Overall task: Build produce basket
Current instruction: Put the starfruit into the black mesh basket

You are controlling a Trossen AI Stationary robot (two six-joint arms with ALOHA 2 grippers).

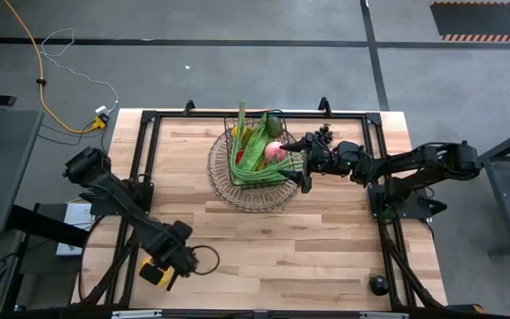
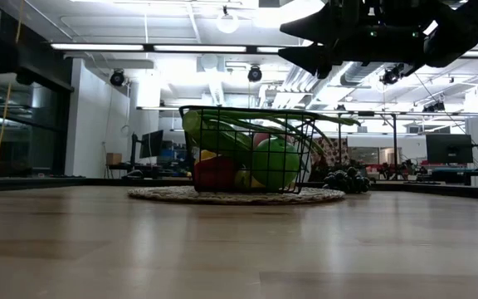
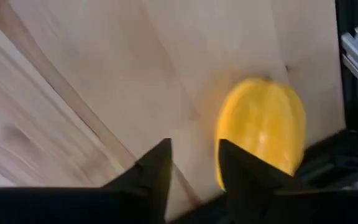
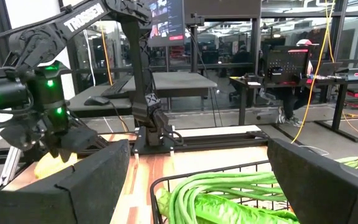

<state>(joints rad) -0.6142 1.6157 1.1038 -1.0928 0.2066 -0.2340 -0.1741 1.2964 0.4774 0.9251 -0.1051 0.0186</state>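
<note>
The dark wire basket stands at the table's middle, toward the far side. It holds long green beans, a pink apple, and green and red produce. My right gripper hangs open and level over the basket's right rim, fingers wide apart above the beans. Dark grapes lie on the table just right of the basket. My left gripper points down near the table's near left corner, open, with bare wood in its gap. A yellow bell pepper lies on the table beside one finger, outside the gap.
A black frame runs around the tabletop's edges. A small dark round object sits near the near right corner. Bare wood stretches between the basket and the near edge. Desks, monitors and a seated person show in the room beyond.
</note>
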